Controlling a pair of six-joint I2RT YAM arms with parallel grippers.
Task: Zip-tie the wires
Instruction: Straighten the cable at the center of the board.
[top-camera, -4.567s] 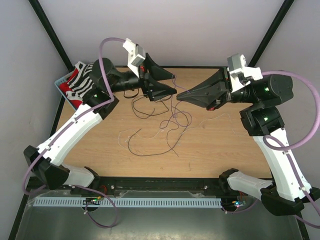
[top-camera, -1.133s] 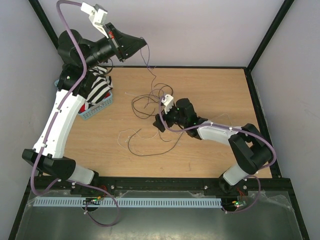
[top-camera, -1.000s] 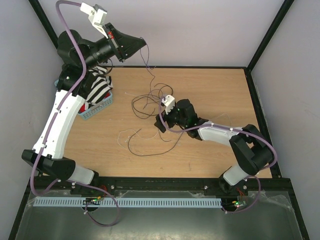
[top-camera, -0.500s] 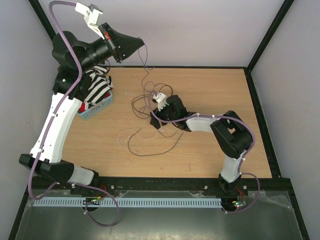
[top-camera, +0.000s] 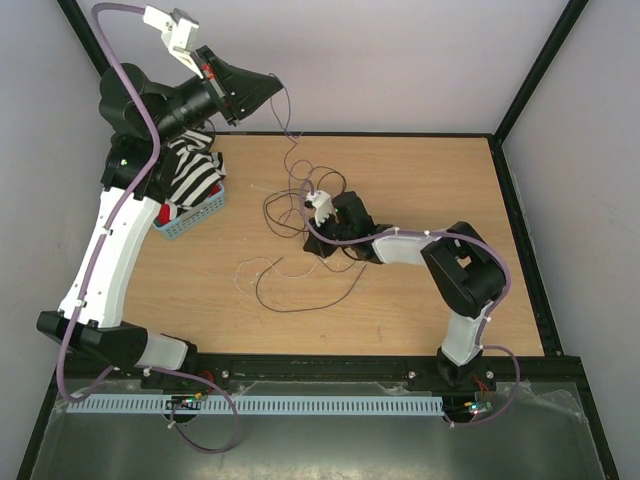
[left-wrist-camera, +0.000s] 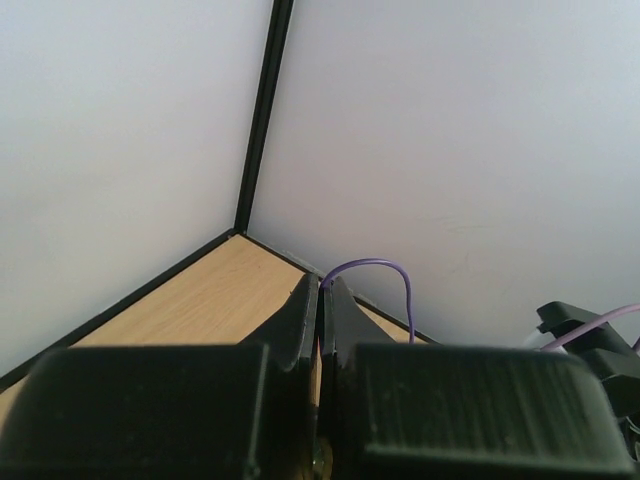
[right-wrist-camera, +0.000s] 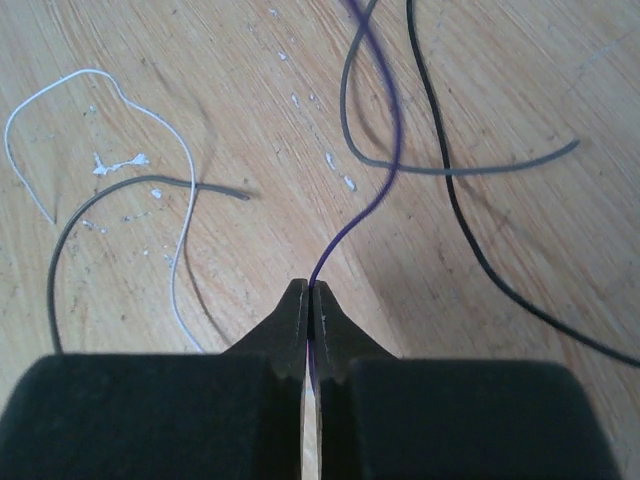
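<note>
Wires (top-camera: 300, 190) pinched twice.
We see right gripper (right-wrist-camera: 308, 300) nipping a purple strand (right-wrist-camera: 385, 150) within the tangle — left gripper (left-wrist-camera: 322, 295) nips one above it.

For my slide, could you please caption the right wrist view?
Right end effector shut on a purple wire, other wires loose on the wooden table.

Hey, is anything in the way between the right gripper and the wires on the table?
Nothing visible is. The right gripper is shut on one thin purple strand of the wires, right down at the table. The other strands lie off to either side, not across its fingertips.
</note>
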